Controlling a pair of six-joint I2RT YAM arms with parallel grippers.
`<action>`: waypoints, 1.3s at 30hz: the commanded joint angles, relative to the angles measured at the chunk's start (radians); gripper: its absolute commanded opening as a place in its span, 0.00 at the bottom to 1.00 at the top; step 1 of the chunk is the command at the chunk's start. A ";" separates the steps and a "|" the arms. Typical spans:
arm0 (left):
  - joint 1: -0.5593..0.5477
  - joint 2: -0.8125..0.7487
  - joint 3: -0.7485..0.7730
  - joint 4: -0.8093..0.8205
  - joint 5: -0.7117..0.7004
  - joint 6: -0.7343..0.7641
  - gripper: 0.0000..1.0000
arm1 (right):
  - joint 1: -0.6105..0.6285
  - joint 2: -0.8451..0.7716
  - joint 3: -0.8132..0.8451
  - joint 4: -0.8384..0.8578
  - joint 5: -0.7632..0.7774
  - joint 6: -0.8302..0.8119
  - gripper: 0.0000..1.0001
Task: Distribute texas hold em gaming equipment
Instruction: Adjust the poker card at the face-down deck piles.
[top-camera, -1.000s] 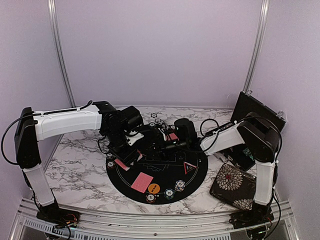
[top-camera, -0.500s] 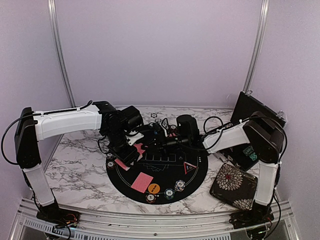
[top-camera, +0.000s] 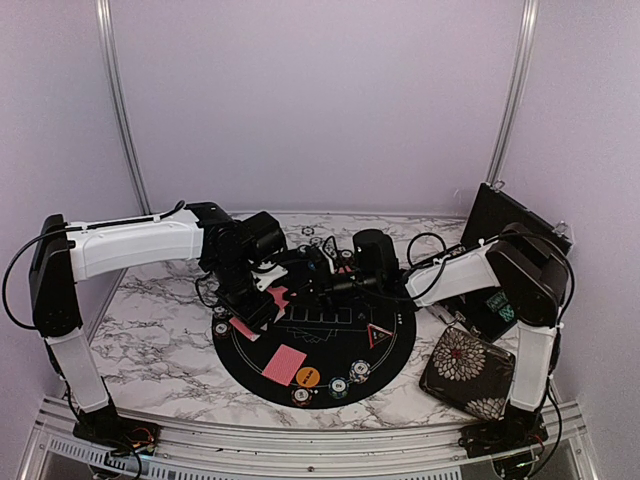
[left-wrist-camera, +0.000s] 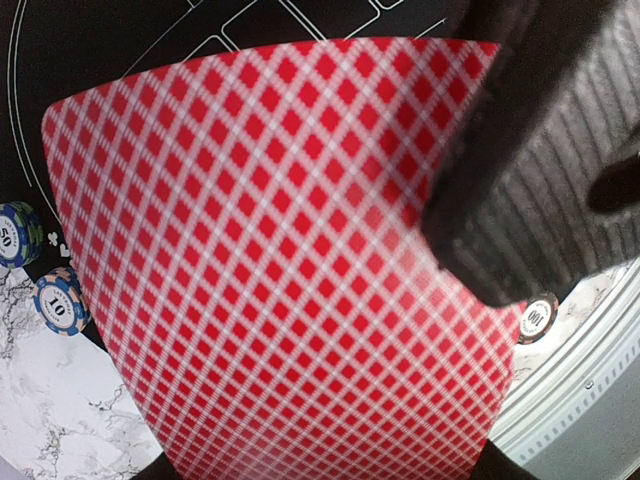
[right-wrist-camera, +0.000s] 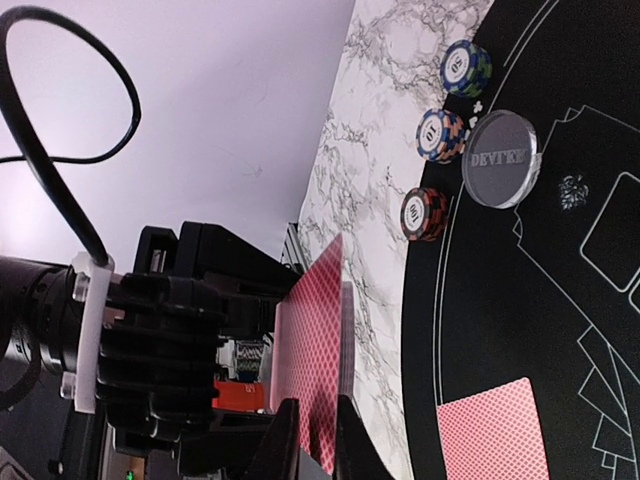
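Moved: right pincer (right-wrist-camera: 315, 442) went slightly right, away from left pincer (top-camera: 270, 292).
Left pincer: clamped on upright card (left-wrist-camera: 280, 270).
Right pincer: straddles card's edge; grip unclear.

left arm (top-camera: 130, 245) white shells, black joints | right arm (top-camera: 450, 278) alike | thin black cables (right-wrist-camera: 136, 100) | left hand (top-camera: 266, 299), right hand (top-camera: 322, 284) black

The round grey disc (right-wrist-camera: 499, 158) reads roughly DEALER, while the striped chips show numbers: blue-green chip (left-wrist-camera: 17, 235) 50, blue-orange chip (left-wrist-camera: 60, 303) 10, right-hand chip (left-wrist-camera: 538, 319) 100.
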 joint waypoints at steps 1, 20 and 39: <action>0.001 -0.025 0.027 -0.004 0.003 0.015 0.46 | 0.014 -0.007 0.038 0.005 0.000 -0.007 0.07; 0.001 -0.019 0.034 -0.003 0.002 0.015 0.46 | 0.033 -0.020 0.015 0.010 0.010 -0.004 0.12; 0.001 -0.019 0.034 -0.004 0.004 0.016 0.46 | -0.005 -0.039 0.029 -0.070 0.057 -0.065 0.31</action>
